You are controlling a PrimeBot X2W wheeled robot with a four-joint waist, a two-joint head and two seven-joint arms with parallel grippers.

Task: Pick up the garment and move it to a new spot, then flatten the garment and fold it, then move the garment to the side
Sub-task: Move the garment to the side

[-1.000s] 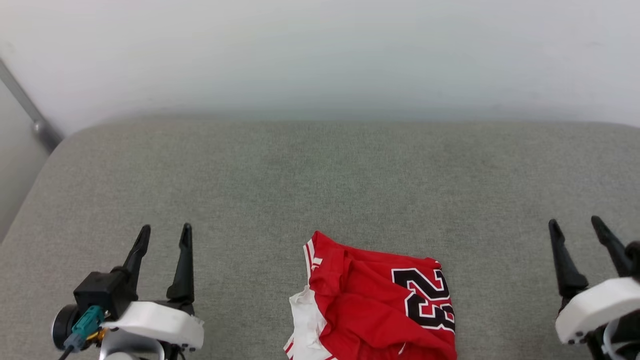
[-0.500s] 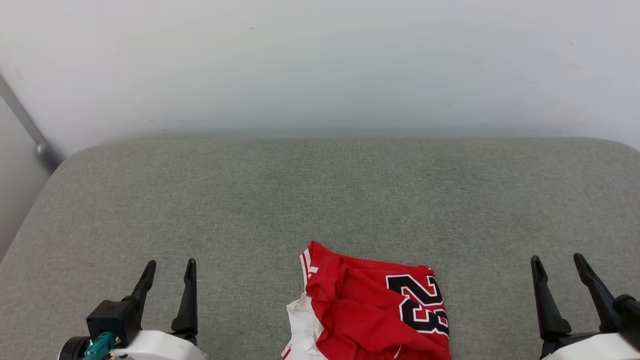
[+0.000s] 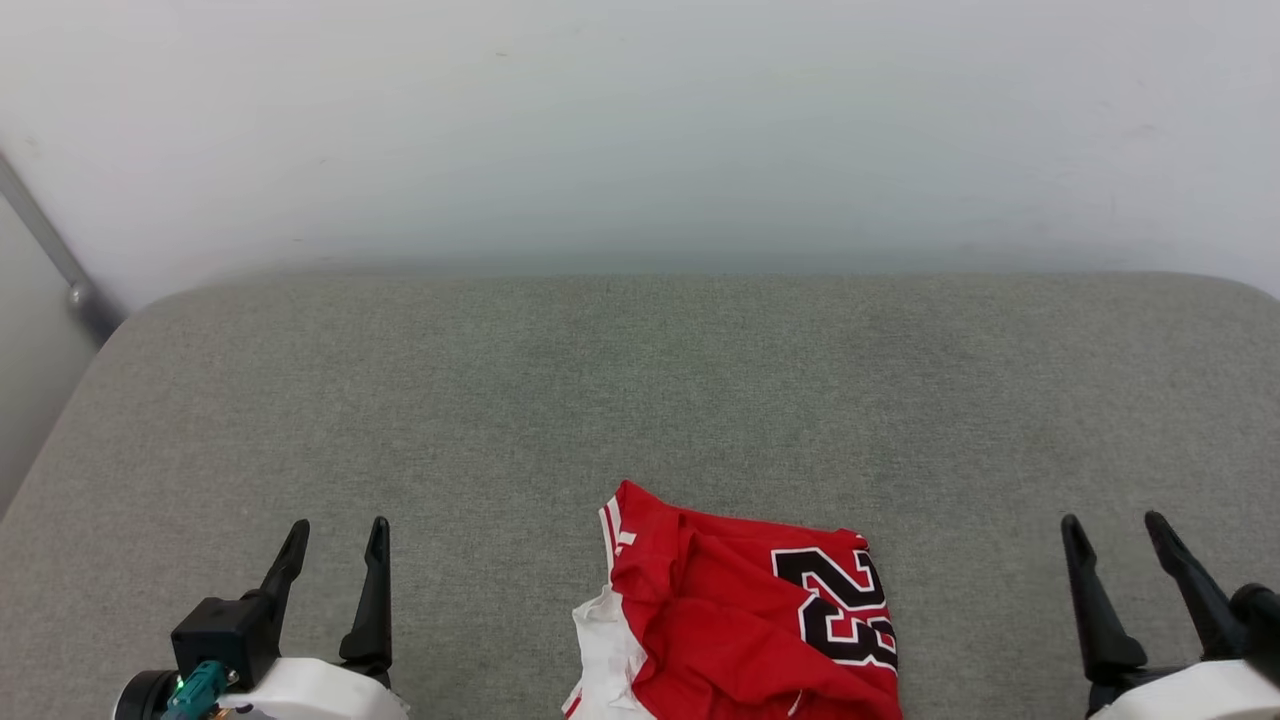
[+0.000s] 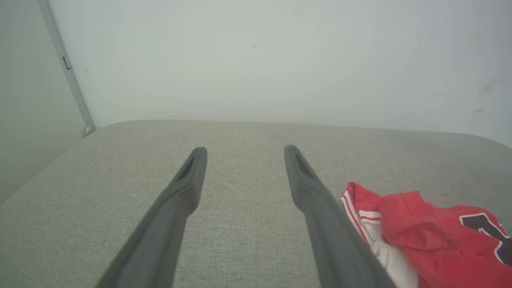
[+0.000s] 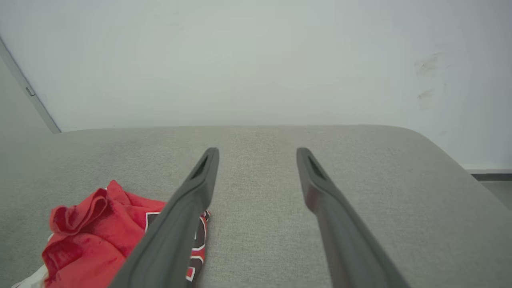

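The garment (image 3: 740,615), a red jersey with white sleeve fabric and a black "23", lies crumpled near the front edge of the grey cushion, partly cut off by the head view's bottom edge. It also lies at the lower right of the left wrist view, garment (image 4: 424,232), and at the lower left of the right wrist view, garment (image 5: 92,236). My left gripper (image 3: 335,530) hovers open well to the garment's left, holding nothing. Far off on the other side, my right gripper (image 3: 1112,525) is open and empty too.
The grey upholstered surface (image 3: 640,400) stretches wide behind and beside the jersey, with rounded far corners. A pale wall (image 3: 640,130) rises behind it. A grey metal bar (image 3: 50,250) runs diagonally at the far left.
Between one second and half a second ago the head camera tilted up, so everything slid lower in the picture. Since then nothing has visibly moved.
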